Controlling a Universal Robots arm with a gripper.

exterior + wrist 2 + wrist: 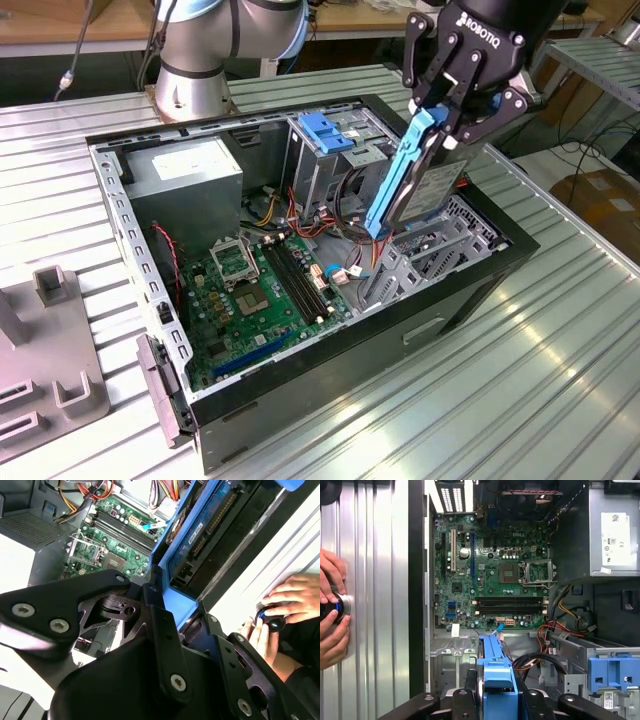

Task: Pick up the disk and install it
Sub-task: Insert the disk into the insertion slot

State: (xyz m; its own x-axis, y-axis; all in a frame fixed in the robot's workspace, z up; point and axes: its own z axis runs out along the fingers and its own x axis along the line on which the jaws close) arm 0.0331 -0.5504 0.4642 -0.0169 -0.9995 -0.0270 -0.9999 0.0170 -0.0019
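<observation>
The black jaws are seen clamped on the upper end of the flat rectangular silver-grey metal disk with blue plastic side rails. The disk is held on edge and tilted over the open black computer case, at roughly two o'clock from the green motherboard in the exterior view. Whether its lower end touches anything inside cannot be told. The grey metal drive cage with a blue latch lies at about ten o'clock from the disk. The disk is judged stiff, dense and shock-sensitive. Its bare metal faces would be slippery, so a hold across the rails near one end is thought soundest, though the plastic may flex. A person's hands rest at the ribbed metal table.
</observation>
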